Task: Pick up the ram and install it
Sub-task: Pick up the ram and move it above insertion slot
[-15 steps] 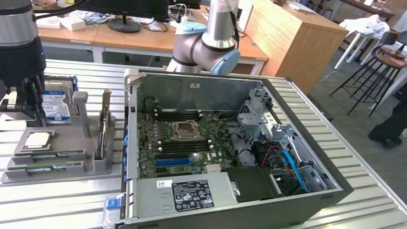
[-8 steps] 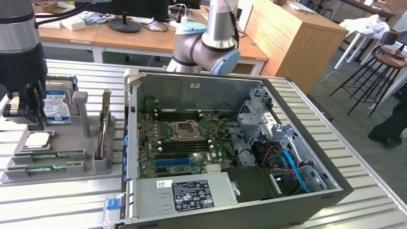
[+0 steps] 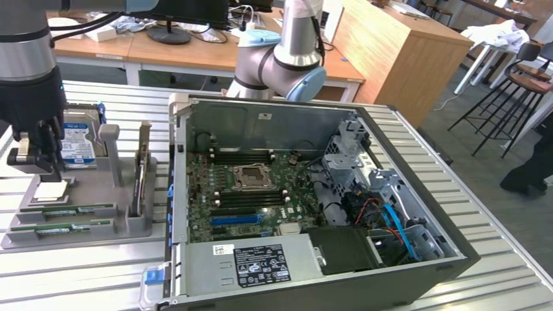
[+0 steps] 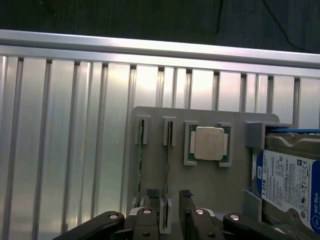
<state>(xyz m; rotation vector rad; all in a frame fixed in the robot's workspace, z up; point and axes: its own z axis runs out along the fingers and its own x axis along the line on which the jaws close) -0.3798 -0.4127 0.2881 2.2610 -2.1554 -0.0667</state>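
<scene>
Over a grey tray (image 4: 205, 187), the empty tool (image 4: 168, 197) gapes above the ram (image 4: 168, 150).

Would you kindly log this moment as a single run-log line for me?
gripper: open, over holder | ram: seated in holder, ungripped | twin stick: alongside | PC case: open

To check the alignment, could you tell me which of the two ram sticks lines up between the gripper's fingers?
The ram stick next to the processor; its twin lies outside the open gripper.
</scene>
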